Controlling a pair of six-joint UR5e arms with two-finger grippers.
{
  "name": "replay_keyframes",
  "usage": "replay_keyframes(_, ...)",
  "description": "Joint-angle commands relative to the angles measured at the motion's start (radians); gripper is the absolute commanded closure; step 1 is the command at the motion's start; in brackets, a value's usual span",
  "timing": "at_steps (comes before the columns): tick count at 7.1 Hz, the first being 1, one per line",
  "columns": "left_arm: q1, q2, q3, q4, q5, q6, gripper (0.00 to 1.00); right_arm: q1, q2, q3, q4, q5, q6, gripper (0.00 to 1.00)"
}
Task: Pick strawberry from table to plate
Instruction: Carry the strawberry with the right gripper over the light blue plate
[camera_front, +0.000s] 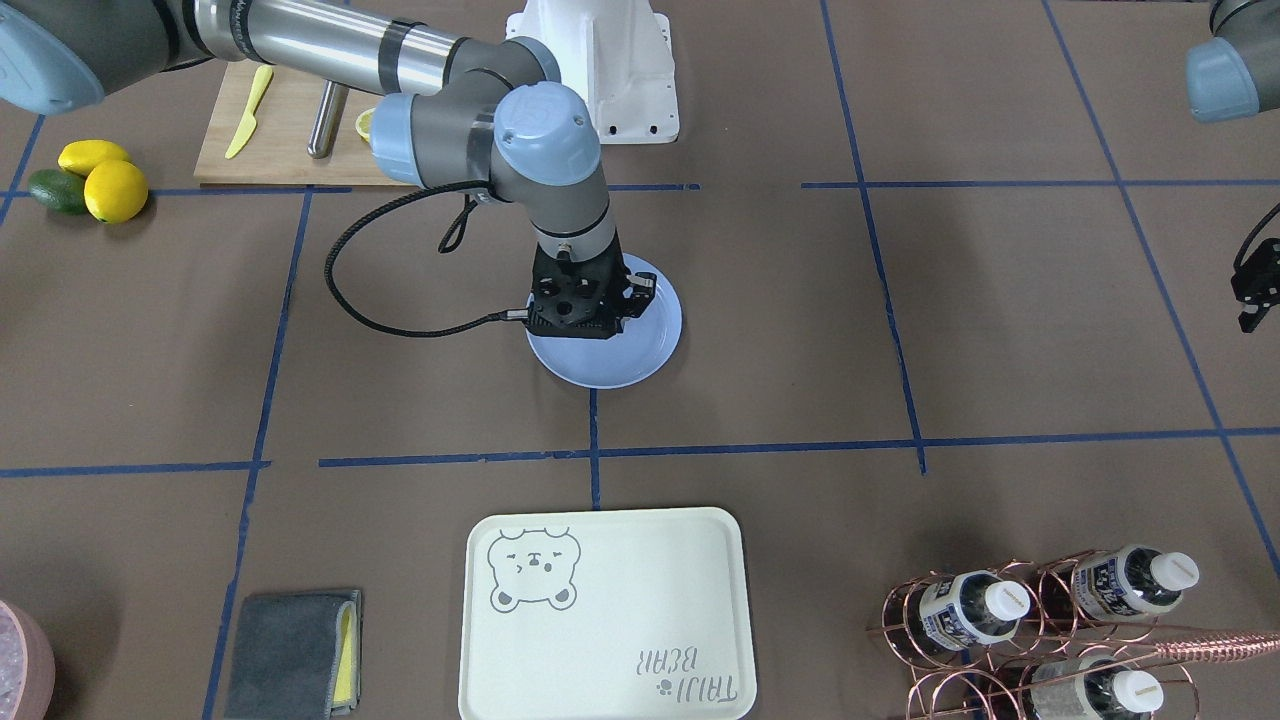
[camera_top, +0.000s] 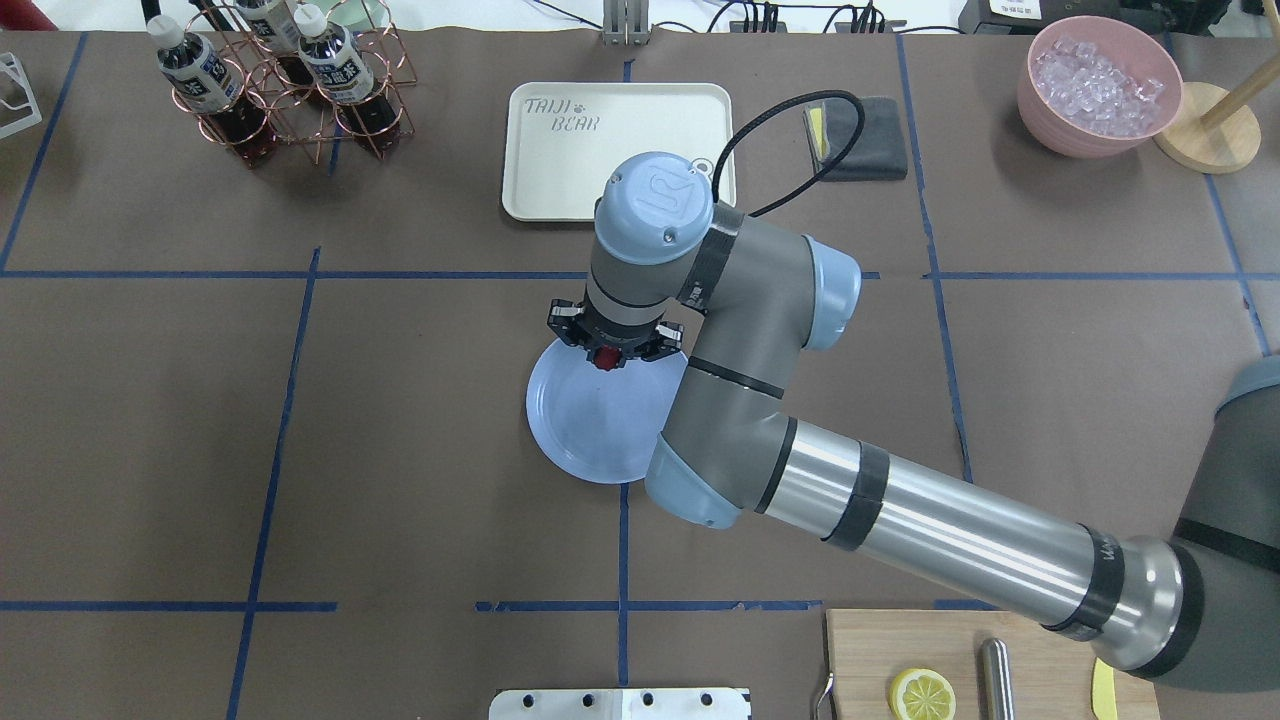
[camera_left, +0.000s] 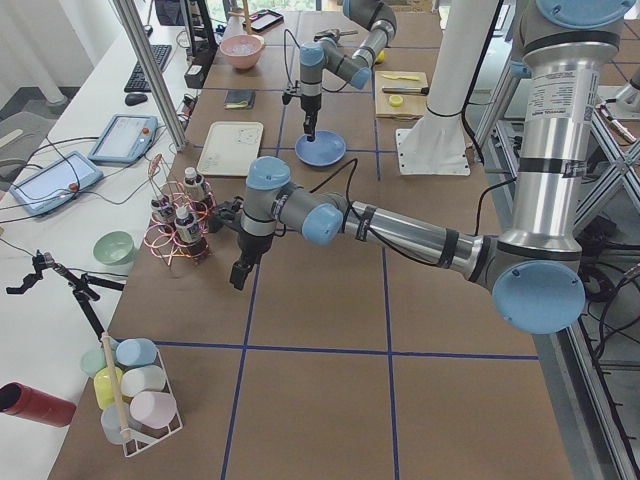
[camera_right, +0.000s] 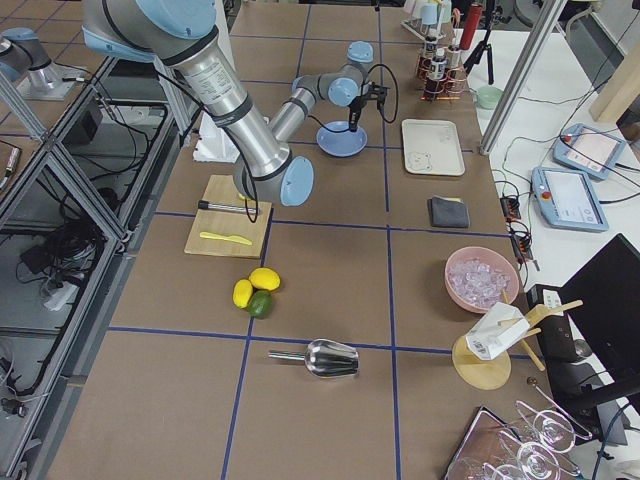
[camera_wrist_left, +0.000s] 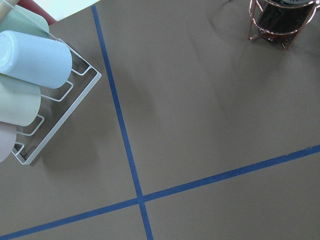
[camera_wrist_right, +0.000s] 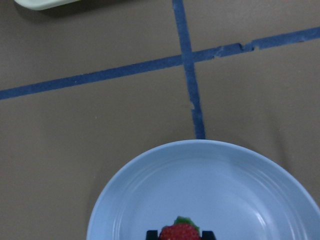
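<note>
The strawberry, small and red with a green top, sits between the fingertips of my right gripper, which is shut on it. It hangs just over the far part of the light-blue plate in the middle of the brown table. In the right wrist view the strawberry shows at the bottom edge, over the plate. My left gripper hovers over bare table at the view's right edge, and its jaws stand wide open.
A cream bear tray lies beyond the plate, with a copper bottle rack, a grey cloth and a pink ice bowl along the far edge. A cutting board with a lemon half lies near the robot's base.
</note>
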Motion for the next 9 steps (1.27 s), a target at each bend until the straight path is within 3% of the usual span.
replay_keyframes(1, -0.002, 0.0, -0.001, 0.0, -0.001, 0.0, 0.0, -0.034, 0.026, -0.051, 0.014, -0.022, 0.012, 1.0)
replay_keyframes(6, -0.002, 0.002, 0.001, 0.0, -0.001, -0.001, 0.0, -0.045, 0.001, -0.048, -0.009, -0.019, 0.014, 1.0)
replay_keyframes(9, -0.002, 0.002, -0.001, 0.0, -0.001, -0.001, 0.0, -0.043, -0.081, 0.053, -0.033, -0.012, 0.014, 1.0)
